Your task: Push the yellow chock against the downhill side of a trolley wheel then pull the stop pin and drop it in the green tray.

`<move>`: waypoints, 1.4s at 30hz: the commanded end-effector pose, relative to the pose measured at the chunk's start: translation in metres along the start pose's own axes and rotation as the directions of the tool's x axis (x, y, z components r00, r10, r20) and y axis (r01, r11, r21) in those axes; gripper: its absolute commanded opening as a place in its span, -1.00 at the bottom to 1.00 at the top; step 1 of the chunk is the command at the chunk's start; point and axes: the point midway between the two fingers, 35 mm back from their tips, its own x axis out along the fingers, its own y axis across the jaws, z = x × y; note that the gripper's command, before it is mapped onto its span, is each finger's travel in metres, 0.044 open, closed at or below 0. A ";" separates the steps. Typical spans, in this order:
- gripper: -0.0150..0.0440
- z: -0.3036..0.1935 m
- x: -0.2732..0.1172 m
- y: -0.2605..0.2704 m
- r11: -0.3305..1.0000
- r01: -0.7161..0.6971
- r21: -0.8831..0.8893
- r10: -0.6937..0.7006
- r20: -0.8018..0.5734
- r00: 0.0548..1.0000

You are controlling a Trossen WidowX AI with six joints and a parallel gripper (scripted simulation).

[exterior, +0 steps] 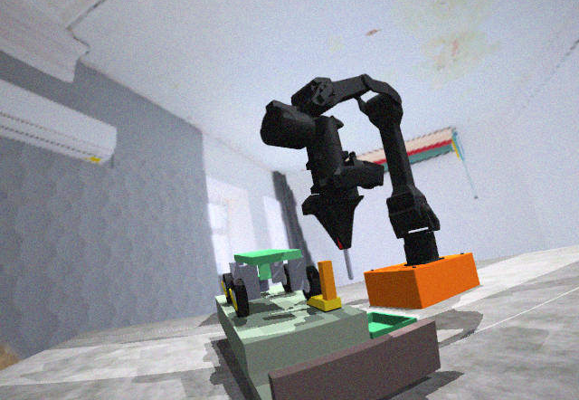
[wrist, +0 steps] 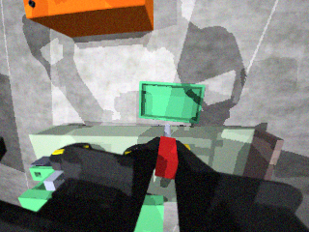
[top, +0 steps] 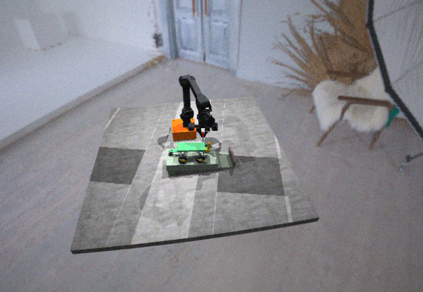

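My gripper (top: 203,133) (exterior: 345,247) (wrist: 166,142) is shut on the red head of the stop pin (exterior: 348,264) (wrist: 166,159). The pin's grey shaft points down and hangs free in the air, close to the green tray (exterior: 390,329) (wrist: 169,119) in the wrist view. The tray looks empty. The trolley (top: 190,146) (exterior: 267,256) stands on the ramp (top: 193,168) (exterior: 298,348). The yellow chock (top: 208,146) (exterior: 326,280), orange handle upright, sits at the downhill side of a tray-side wheel and appears to touch it. My fingers hide much of the trolley in the wrist view.
The orange base block (top: 184,135) (exterior: 444,283) (wrist: 106,21) of my arm stands beyond the tray. A brown end board (top: 232,157) (exterior: 355,363) (wrist: 266,150) stands across the ramp's downhill end. The tray lies on the arm's side of the ramp.
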 end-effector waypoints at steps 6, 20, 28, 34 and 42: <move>-0.49 0.018 0.016 0.002 0.998 0.014 -0.059 -0.013 0.009 1.000; -0.49 0.020 0.040 -0.004 0.985 0.159 -0.065 -0.158 0.022 0.987; -0.49 0.020 0.062 -0.016 0.980 0.188 -0.065 -0.187 0.023 0.982; -0.49 0.022 0.079 -0.025 0.980 0.189 -0.065 -0.188 0.023 0.982; -0.22 0.023 0.082 -0.026 0.980 0.189 -0.065 -0.188 0.023 0.982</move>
